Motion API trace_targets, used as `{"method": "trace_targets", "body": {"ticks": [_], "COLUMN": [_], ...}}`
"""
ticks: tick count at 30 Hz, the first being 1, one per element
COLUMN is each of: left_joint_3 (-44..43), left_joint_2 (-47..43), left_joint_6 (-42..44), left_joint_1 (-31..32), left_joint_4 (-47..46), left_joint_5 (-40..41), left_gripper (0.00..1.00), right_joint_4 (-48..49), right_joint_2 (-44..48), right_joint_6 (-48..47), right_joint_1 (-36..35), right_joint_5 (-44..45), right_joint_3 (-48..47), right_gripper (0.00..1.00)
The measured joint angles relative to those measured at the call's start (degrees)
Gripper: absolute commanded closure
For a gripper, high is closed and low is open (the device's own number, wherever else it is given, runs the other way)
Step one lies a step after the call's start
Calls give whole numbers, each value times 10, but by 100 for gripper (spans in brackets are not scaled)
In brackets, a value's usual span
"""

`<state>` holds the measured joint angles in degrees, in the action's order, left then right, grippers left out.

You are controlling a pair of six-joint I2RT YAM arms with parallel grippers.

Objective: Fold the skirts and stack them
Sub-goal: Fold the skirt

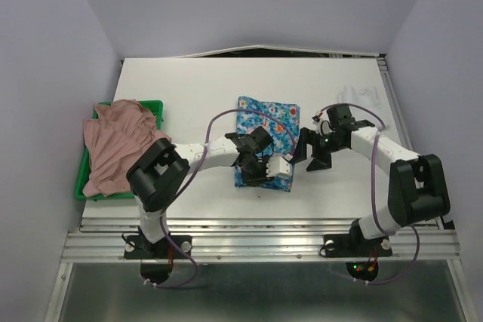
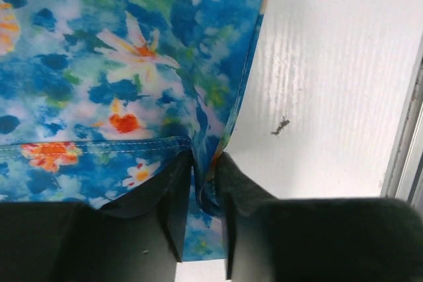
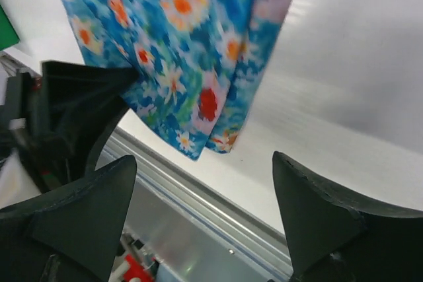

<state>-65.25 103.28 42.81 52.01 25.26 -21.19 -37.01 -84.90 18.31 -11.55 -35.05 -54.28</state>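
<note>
Your left gripper [image 2: 203, 163] has its fingers close together, with a folded edge of the blue skirt [image 2: 132, 64] standing in the narrow gap. You cannot tell from here whether it actually pinches the cloth. Your right gripper [image 3: 203, 163] is spread wide and empty, hovering just off a skirt corner. The skirt lies folded mid-bench [image 1: 189, 88], its near edge close to the bench lip. If the left lifts with cloth caught, I judge it would drag the top layer and undo the fold. The left arm reaches across, wrist tipped down over the skirt. The right arm bends in from the right side. The pink skirt [image 1: 113, 145] lies heaped on the green tray [image 1: 155, 105].
</note>
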Motion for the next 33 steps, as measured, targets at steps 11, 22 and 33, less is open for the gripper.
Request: {"method": "trace_targets", "body": {"ticks": [11, 22, 33], "left_joint_3": [-7, -7, 30], "left_joint_2": [7, 7, -54], "left_joint_6": [-50, -71, -78], "left_joint_1": [-15, -22, -23], "left_joint_4": [-25, -36, -69], "left_joint_5": [-15, -27, -21], "left_gripper": [55, 55, 33], "right_joint_4": [80, 141, 161], "right_joint_2": [-56, -61, -96], "right_joint_6": [73, 111, 94], "right_joint_1": [0, -6, -21], "right_joint_5": [-24, -62, -63], "right_joint_3": [77, 147, 123], "right_gripper": [30, 47, 99]}}
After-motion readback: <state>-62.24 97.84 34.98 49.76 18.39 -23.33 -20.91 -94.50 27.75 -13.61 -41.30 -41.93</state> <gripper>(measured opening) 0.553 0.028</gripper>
